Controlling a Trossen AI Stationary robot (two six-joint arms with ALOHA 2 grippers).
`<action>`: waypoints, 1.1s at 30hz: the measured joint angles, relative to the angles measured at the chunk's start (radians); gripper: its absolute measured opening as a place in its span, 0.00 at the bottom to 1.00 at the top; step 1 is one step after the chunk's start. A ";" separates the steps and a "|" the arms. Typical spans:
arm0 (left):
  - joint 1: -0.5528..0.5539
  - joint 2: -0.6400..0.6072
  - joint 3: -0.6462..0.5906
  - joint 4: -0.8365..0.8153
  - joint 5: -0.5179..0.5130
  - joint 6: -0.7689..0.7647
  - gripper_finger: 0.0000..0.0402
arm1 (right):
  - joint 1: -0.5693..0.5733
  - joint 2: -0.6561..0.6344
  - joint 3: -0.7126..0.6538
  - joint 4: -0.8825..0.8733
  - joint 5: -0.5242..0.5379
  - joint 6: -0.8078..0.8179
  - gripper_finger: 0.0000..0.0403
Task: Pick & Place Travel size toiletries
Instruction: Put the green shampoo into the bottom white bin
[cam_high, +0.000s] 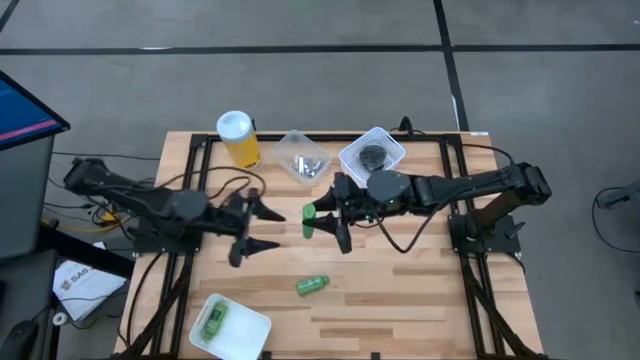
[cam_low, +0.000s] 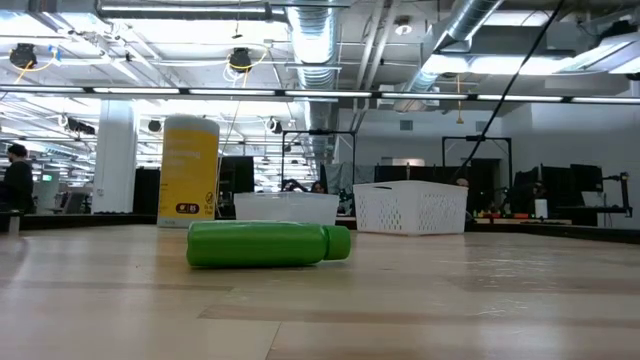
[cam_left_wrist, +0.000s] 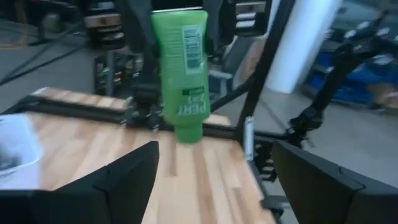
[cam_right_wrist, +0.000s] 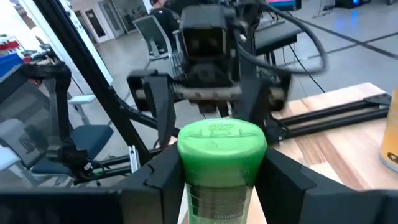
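My right gripper (cam_high: 322, 220) is shut on a green mini bottle (cam_high: 309, 221) above the middle of the table. My left gripper (cam_high: 277, 230) stands open just to the left of it, facing it with nothing between its fingers (cam_left_wrist: 127, 180). In the left wrist view the held bottle (cam_left_wrist: 181, 68) hangs cap down. A second green bottle (cam_high: 312, 286) (cam_low: 265, 245) lies on its side on the table, nearer the front edge. A third green bottle (cam_high: 213, 320) lies in a white tub (cam_high: 250, 330) at the front left. My right gripper pinches the bottle's body (cam_right_wrist: 219, 196) between its two fingers (cam_right_wrist: 163, 180), one on each side. The fingers come in level from the table's right side and lie across the bottle. The bottle stands roughly upright, cap end (cam_left_wrist: 187, 132) down, lifted clear of the table.
At the back stand a tall yellow canister (cam_high: 238, 137) (cam_low: 188, 170), a clear tub (cam_high: 303, 157) with silvery pieces, and a white basket (cam_high: 388, 150) (cam_low: 410, 207) with a dark round piece (cam_high: 371, 156). Bare wood lies to the front right.
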 joint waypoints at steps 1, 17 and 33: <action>0.023 0.028 0.000 0.036 0.041 0.000 0.77 | 0.000 0.000 0.000 0.007 0.000 0.000 0.40; 0.187 0.295 -0.001 0.380 0.330 -0.034 0.77 | 0.007 0.000 0.000 0.010 0.000 0.000 0.40; 0.201 0.350 0.000 0.487 0.365 -0.030 0.48 | 0.007 0.000 0.000 0.014 -0.001 0.001 0.39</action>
